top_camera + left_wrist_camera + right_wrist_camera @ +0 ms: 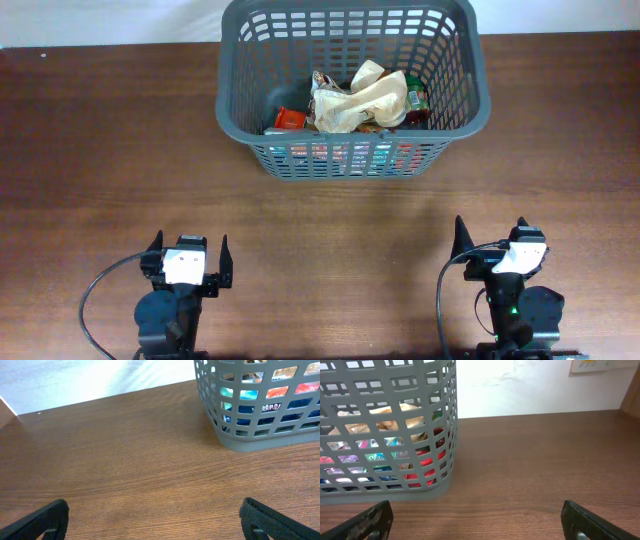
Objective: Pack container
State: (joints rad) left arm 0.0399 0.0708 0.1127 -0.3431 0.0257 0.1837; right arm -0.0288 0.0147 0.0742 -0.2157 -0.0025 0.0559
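The container, a dark grey lattice basket (250,100), stands at the far middle of the wooden table. Inside lie several grocery packets, among them a crumpled cream bag (365,98) and a red packet (290,119). The basket also shows in the left wrist view (250,425) and in the right wrist view (395,390), with coloured packets behind the slots. My left gripper (189,252) is open and empty near the front left edge. My right gripper (492,236) is open and empty near the front right edge. Both are well in front of the basket.
A white wall lies behind the table's far edge (100,395). Bare brown wood (330,230) runs between the grippers and the basket. A black cable (95,300) loops beside the left arm's base.
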